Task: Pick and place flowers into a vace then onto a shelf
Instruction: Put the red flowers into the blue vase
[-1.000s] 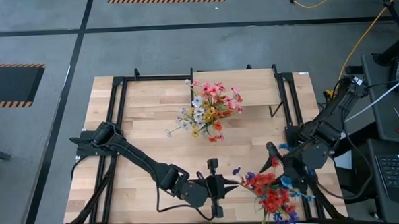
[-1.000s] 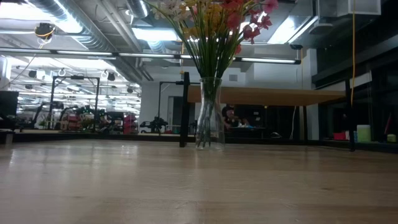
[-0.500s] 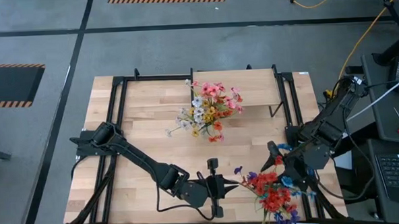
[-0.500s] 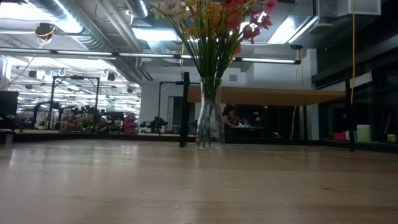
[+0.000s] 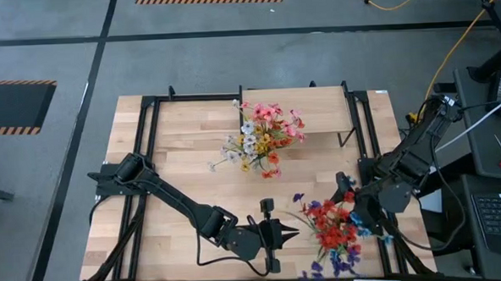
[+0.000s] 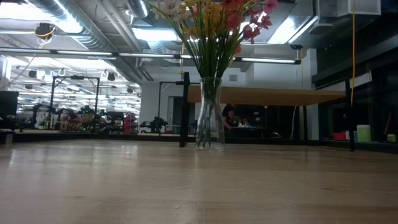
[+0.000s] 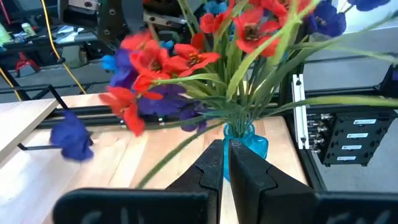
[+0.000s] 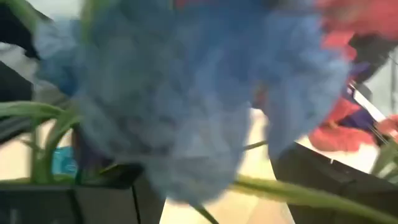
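Bunch of flowers (image 5: 333, 230) in a blue vase, red and blue blooms, at the table's (image 5: 183, 152) front right, stems leading down into the vase; the right gripper's jaws stand wide around the bunch. Left gripper (image 5: 290, 233) just beside the blooms, fingers (image 7: 241, 171) pressed together, holding nothing. Vase (image 6: 209, 113) with more flowers stands mid-table by the shelf (image 5: 325, 110).

Near right corner of tabletop (image 5: 184, 169) is crowded by red and blue flowers (image 5: 332, 230), wedged between left gripper (image 5: 290, 233) and right gripper (image 5: 361, 214). Centre back is blocked by filled vase (image 6: 209, 113) beside shelf (image 5: 317, 110) posts. Left half and middle of tabletop are left open.
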`<state>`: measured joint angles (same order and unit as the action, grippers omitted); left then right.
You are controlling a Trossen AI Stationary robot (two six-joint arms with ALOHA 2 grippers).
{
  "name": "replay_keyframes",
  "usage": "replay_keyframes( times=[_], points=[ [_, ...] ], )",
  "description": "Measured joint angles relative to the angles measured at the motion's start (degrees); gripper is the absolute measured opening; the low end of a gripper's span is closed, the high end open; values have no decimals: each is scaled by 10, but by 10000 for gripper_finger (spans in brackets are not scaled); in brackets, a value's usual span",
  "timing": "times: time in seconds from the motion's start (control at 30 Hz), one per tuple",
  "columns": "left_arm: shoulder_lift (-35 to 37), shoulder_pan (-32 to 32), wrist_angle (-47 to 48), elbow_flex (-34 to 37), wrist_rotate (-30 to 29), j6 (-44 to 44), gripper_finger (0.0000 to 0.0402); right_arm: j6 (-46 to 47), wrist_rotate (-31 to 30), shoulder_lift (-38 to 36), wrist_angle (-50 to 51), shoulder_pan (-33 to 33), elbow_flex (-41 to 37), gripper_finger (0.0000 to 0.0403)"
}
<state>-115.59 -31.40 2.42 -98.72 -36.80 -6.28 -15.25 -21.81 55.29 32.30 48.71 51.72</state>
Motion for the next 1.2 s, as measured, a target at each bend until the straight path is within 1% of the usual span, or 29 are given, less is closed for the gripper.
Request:
replay_keyframes(
  times=[0.13,0.37,0.6,0.77,1.2],
  points=[
    [0,0,1,0,0,0,17,1,19,-12,-18,0,0,260],
    [0,0,4,0,0,0,17,42,20,-23,-22,0,0,260],
    [0,0,4,0,0,0,17,45,20,-25,-47,0,2,260],
    [0,0,4,0,0,0,17,45,19,-26,-8,0,36,260],
    [0,0,4,0,0,0,17,47,19,-27,55,0,124,260]
  ],
)
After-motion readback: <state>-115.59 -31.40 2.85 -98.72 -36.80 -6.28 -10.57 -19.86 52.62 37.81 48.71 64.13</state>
